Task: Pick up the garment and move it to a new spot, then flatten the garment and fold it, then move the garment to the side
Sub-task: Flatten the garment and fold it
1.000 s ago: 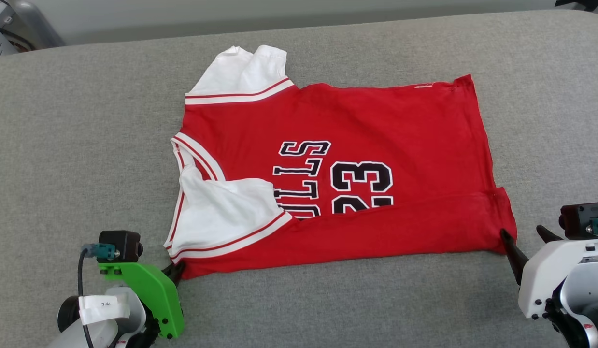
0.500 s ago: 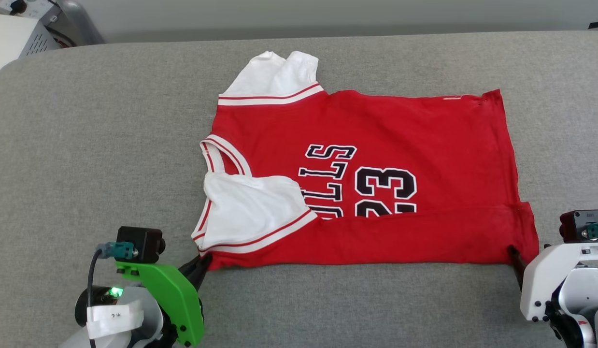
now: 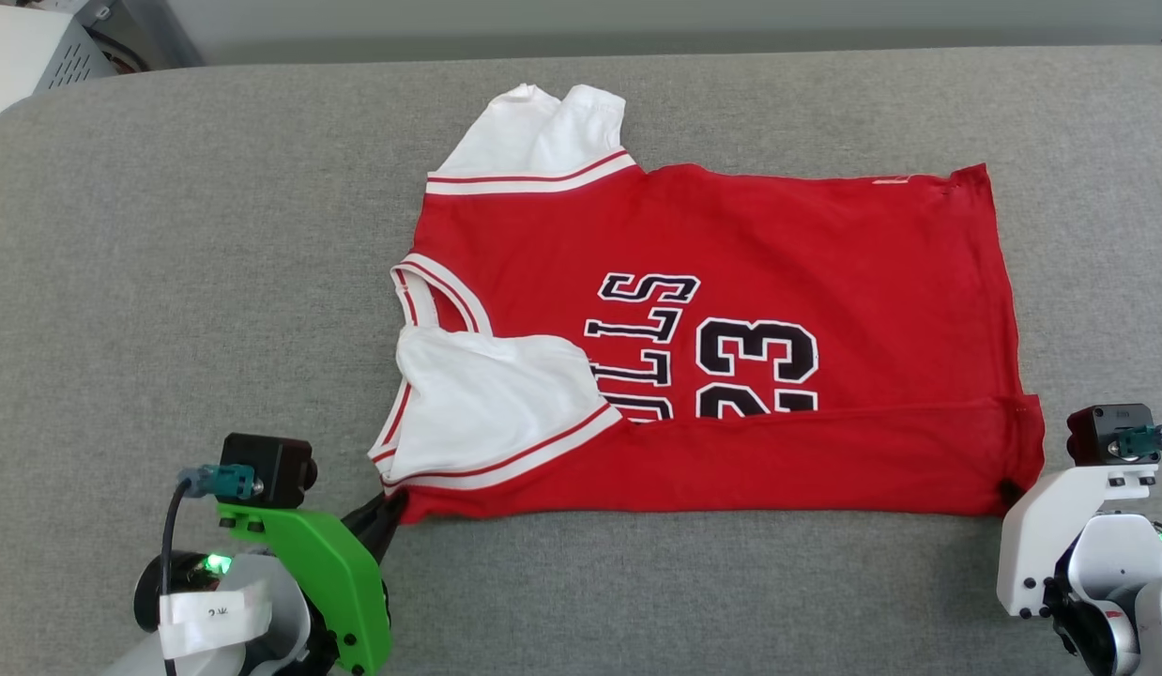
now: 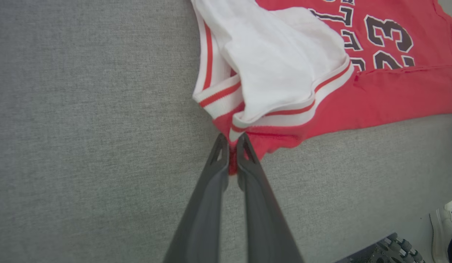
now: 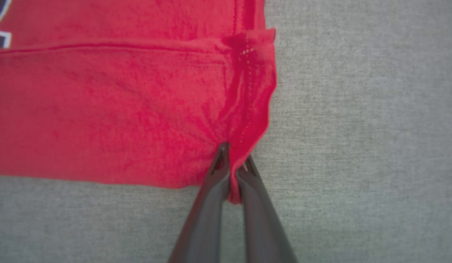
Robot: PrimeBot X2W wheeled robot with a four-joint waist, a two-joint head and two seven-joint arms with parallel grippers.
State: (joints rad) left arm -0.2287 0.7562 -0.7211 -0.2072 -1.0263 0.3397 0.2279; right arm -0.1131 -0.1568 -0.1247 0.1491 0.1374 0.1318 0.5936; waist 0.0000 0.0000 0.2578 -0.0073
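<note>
The garment [image 3: 778, 244], a red jersey T-shirt with white sleeves and black lettering, lies spread sideways on the grey cushioned surface [image 3: 168, 282], its near long edge folded over the lettering. My left gripper [image 3: 393, 507] is shut on the garment's near corner below the white sleeve [image 4: 284, 62], red cloth pinched between the fingers [image 4: 231, 153]. At the hem end, my right gripper [image 3: 1011, 493] is shut on the other near corner, a fold of red fabric [image 5: 102, 109] squeezed between its fingers [image 5: 235, 164].
The grey surface ends in a rounded far edge [image 3: 581, 56] with a pale wall behind. A white perforated box [image 3: 37, 52] sits beyond the far left corner. In the left wrist view a shoe [image 4: 445, 230] shows on the floor at lower right.
My right gripper has gone from open beside the hem corner to shut on it. The head camera shifted, so the whole scene sits further right. The left gripper keeps its grip.
</note>
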